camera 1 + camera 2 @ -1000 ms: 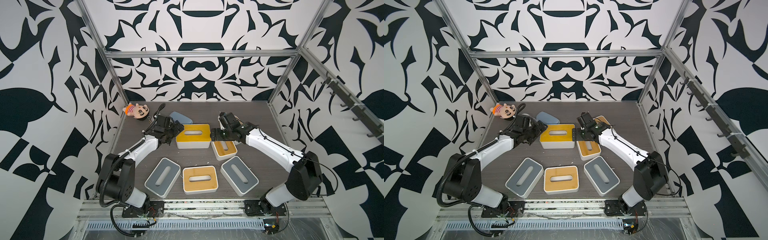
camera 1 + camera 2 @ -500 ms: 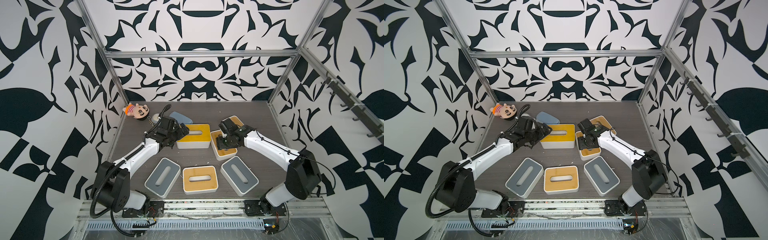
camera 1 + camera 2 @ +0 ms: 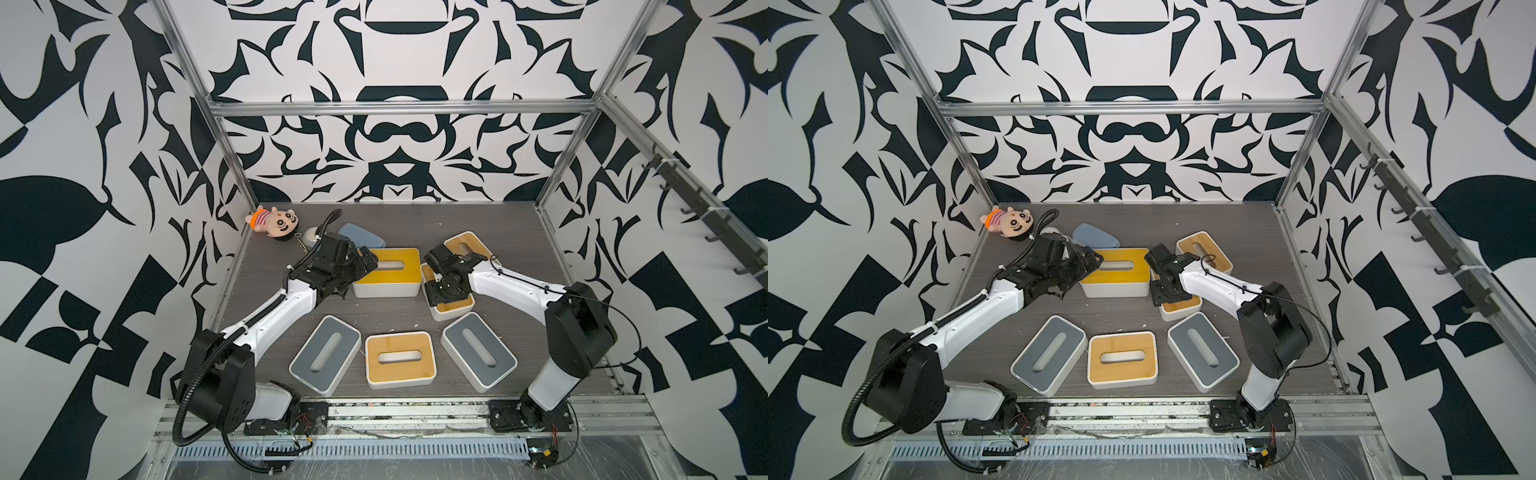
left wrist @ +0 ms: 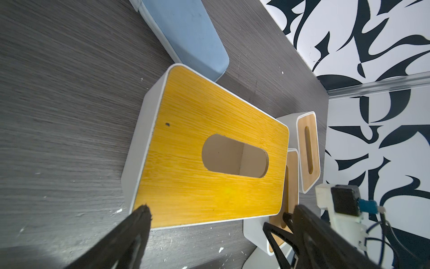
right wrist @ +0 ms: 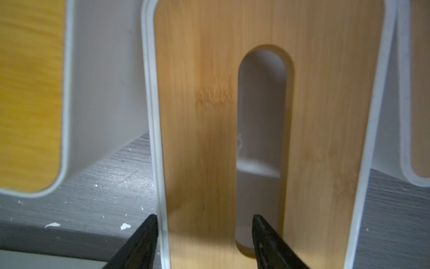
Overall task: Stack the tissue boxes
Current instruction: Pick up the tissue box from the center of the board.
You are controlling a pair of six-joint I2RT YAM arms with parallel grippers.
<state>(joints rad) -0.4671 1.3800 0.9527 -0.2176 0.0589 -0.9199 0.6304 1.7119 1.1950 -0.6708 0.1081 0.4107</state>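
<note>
— Any stacked?
— None; all six boxes sit unstacked. Right claw is closing on the tan box just beside the yellow box (one finger in its slot). Left claw gapes at the yellow box's end.

Bamboo-grain lid, smooth white plastic tissue box, matt woodgrain table
</note>
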